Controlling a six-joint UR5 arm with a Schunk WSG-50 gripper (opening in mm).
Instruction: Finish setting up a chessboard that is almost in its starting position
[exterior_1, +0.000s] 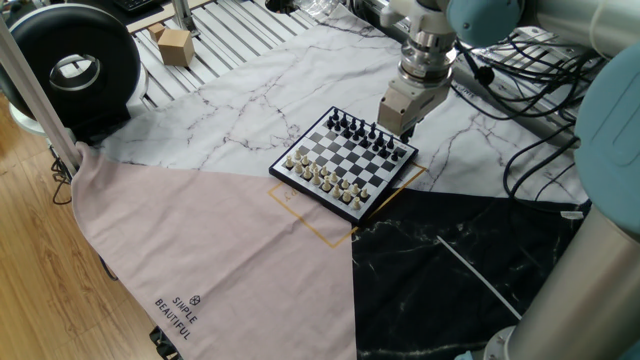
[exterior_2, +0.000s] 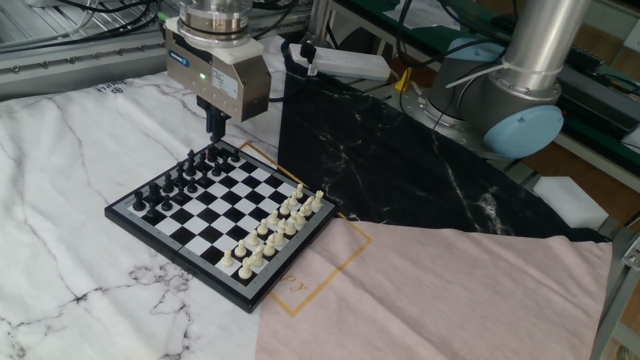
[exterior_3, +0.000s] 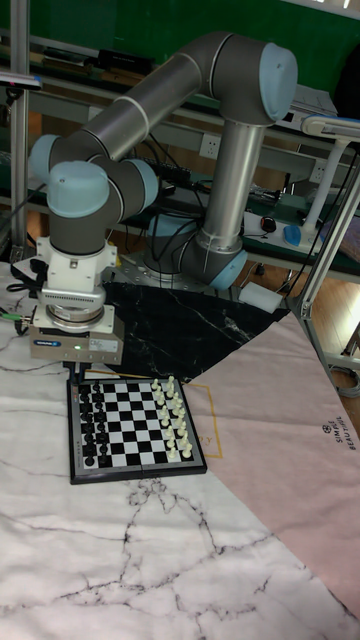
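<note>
The chessboard lies flat where the white marble, black and pink cloths meet. Black pieces line one side and cream pieces the opposite side. My gripper hangs just above the board's corner on the black pieces' side, pointing straight down. Its dark fingers look pressed together. Whether a small piece sits between them is too small to tell.
A thin orange square outline partly shows from under the board. A round black device and a cardboard box sit at the far left. Cables and the arm's base lie beyond the board.
</note>
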